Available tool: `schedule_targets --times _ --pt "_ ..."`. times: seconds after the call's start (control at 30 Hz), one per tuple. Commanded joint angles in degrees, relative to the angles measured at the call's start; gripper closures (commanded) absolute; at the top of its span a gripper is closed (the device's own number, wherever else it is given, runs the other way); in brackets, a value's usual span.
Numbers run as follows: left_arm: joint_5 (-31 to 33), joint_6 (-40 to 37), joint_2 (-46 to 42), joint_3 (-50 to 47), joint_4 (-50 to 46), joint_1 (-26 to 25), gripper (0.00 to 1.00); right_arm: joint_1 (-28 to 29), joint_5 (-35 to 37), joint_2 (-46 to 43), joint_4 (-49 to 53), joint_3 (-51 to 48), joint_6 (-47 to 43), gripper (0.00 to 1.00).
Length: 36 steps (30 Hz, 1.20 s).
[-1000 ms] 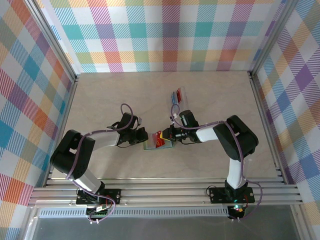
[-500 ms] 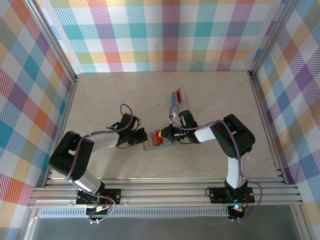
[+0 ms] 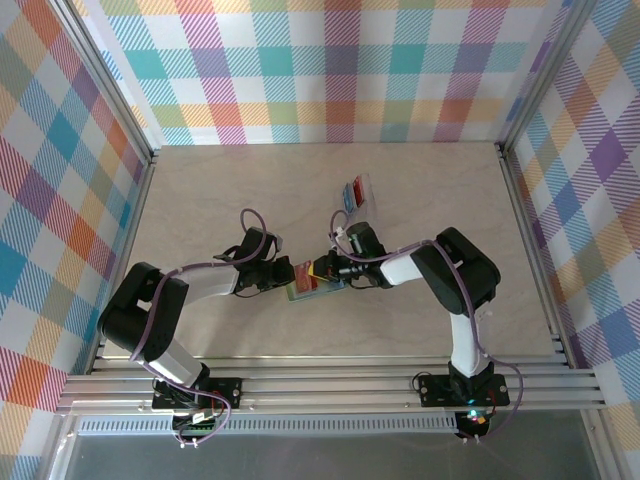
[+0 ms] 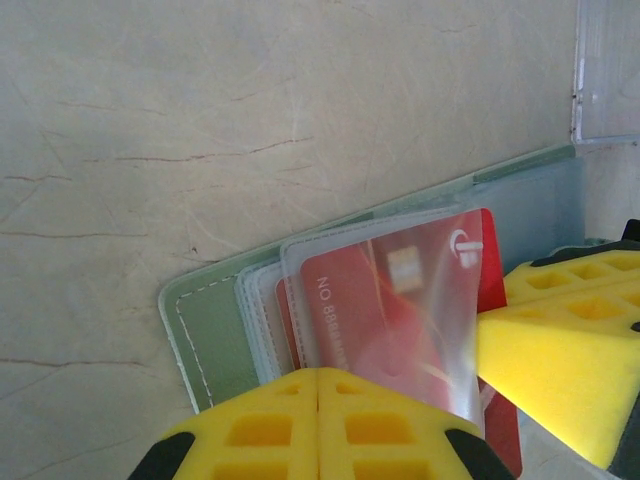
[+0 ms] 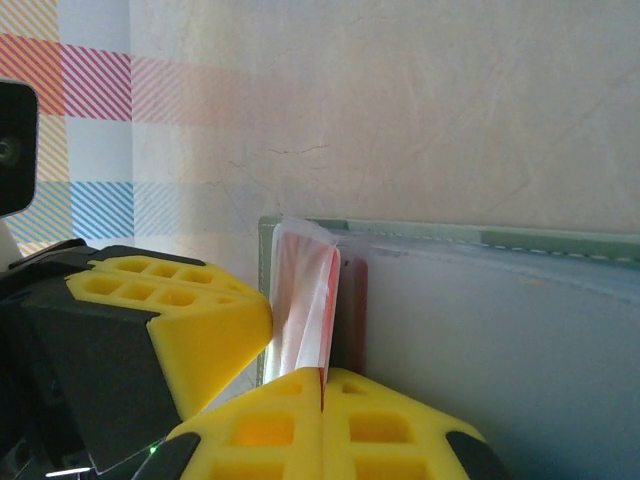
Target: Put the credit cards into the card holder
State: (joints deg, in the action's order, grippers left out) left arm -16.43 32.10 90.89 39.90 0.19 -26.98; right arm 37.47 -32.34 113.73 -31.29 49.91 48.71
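Tabletop (image 4: 200, 110) lies open past edge of card holder (image 4: 212, 340)

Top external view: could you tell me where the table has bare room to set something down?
Free: the far-left table and the near strip between the arm bases. Crowded: the centre, where left gripper and right gripper meet at the card holder, clear tray beyond.

card holder (image 4: 215, 340): was grey-green with pale stitching along its edge — the inner pockets paler, milky-clear
red card (image 4: 390, 310): was red with white lettering
left gripper (image 4: 318, 400): had yellow pads on black
right gripper (image 5: 322, 400): had the same yellow on black
table (image 3: 250, 190): was beige, veined in thin brown
walls (image 3: 340, 70): wore a white-ground plaid — teal, pink, orange, yellow, purple
tray (image 3: 370, 185): was clear; the credit cards (image 3: 351, 194) in it showed red and blue
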Motion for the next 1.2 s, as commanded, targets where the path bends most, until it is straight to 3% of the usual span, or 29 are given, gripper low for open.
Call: schedule_targets --times 0.0,0.23,0.5,0.77,0.87,1.03,1.17 --pt "1.0 0.1 2.0 -2.3 -4.8 -1.3 0.93 1.9 1.8 2.4 0.1 1.3 -0.2 1.00" --pt "0.7 -0.1 1.7 -2.0 -5.0 -1.2 0.93 3.0 1.5 2.1 1.3 1.8 -1.7 0.97" --pt "1.9 -1.6 0.6 -1.7 -6.6 -1.2 0.93 3.0 3.9 -4.8 18.2 4.8 -9.6 0.68" --pt "2.2 -2.6 0.1 -1.4 -7.5 -1.1 0.93 2.3 7.6 -9.0 32.3 9.0 -15.4 0.57" --pt "2.4 -3.0 0.0 -1.3 -7.7 -1.1 0.93 2.2 12.0 -10.2 37.6 10.9 -18.3 0.61" --pt "2.6 -3.3 0.2 -1.0 -8.0 -1.0 0.93 2.3 22.4 -12.4 43.9 12.6 -22.2 0.81" --pt "2.3 -3.3 0.5 -0.9 -8.0 -1.1 0.93 2.3 26.4 -11.1 47.3 14.6 -23.8 0.79"
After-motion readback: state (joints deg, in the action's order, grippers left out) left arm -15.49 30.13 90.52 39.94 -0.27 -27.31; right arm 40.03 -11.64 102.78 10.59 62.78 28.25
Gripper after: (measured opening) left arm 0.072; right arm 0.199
